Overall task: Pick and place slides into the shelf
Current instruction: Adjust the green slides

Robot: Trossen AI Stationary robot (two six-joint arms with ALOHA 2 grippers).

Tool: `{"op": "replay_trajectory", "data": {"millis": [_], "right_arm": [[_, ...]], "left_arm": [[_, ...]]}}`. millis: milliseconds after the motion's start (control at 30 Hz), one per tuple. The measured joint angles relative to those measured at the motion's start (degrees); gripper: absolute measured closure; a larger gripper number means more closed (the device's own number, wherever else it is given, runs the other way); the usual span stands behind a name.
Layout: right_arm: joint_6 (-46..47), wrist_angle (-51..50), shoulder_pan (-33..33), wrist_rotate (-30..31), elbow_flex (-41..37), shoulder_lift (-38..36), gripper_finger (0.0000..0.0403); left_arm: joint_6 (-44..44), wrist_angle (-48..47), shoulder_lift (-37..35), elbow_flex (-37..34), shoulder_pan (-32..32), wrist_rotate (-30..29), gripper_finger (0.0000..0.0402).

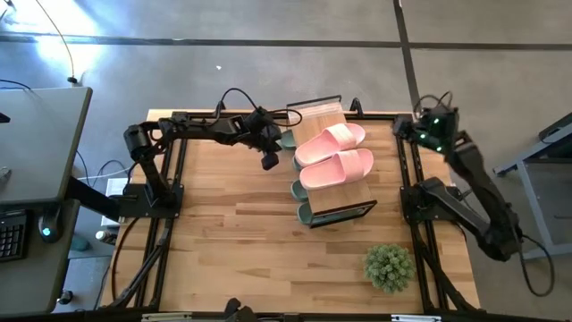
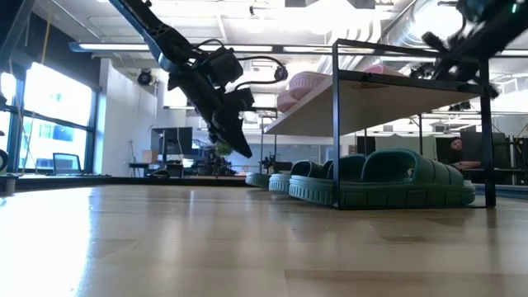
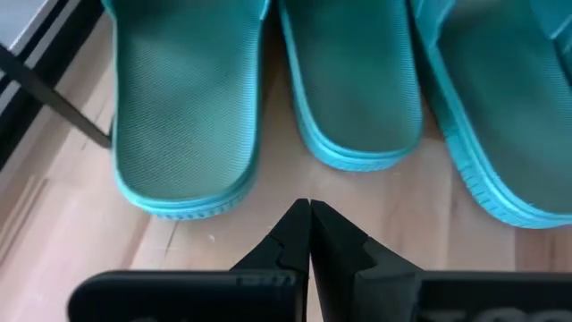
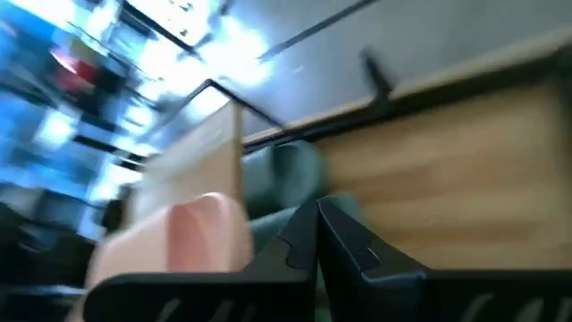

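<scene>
The shelf (image 1: 350, 193) stands at the table's far middle, its wooden top on a thin black frame. Two pale pink slides (image 1: 331, 139) (image 1: 338, 168) lie on that top. Several green slides (image 2: 396, 178) rest on their soles on the table under it, and their ends stick out on the shelf's left side (image 1: 300, 190). My left gripper (image 1: 269, 162) hangs shut just left of the shelf, above the table and slanting down at the green slides' ends (image 3: 183, 116). My right gripper (image 1: 404, 128) is raised and shut near the table's far right corner. Its blurred wrist view shows a pink slide (image 4: 192, 237).
A small green potted plant (image 1: 389, 266) stands near the table's front right. Black rails (image 1: 170, 170) run along the table's left and right sides. Bare wood lies in front of the shelf and to its left.
</scene>
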Motion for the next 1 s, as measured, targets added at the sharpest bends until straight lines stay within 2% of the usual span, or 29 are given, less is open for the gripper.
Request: {"op": "replay_trajectory", "data": {"millis": [133,233,333,633,833,1000], "right_arm": [[-14.99,-12.82,-3.14,1.51,9.54,5.44,0.0403],[-20.02,-16.28,-5.61,-5.36,10.29,11.13,0.0403],[-21.32,-13.60,-6.97,-13.12,7.25,16.75,0.0403],[-10.11,2.98,-4.99,-14.63,3.29,27.97,0.0403],[-3.97,7.76,-3.20,-20.35,3.24,34.36,0.0403],[1.17,10.02,-2.45,-20.16,3.22,38.76,0.0403]], "left_arm": [[0.94,1.29,0.00,0.00,0.00,3.09,0.0401],[1.34,2.92,0.02,0.00,0.00,6.56,0.0401],[1.25,4.60,0.02,0.00,0.02,10.71,0.0401],[-0.69,5.45,0.04,0.00,0.04,15.14,0.0402],[-0.65,5.38,0.04,-0.02,0.04,15.98,0.0402],[-0.61,5.26,0.07,-0.02,0.04,16.00,0.0402]]}}
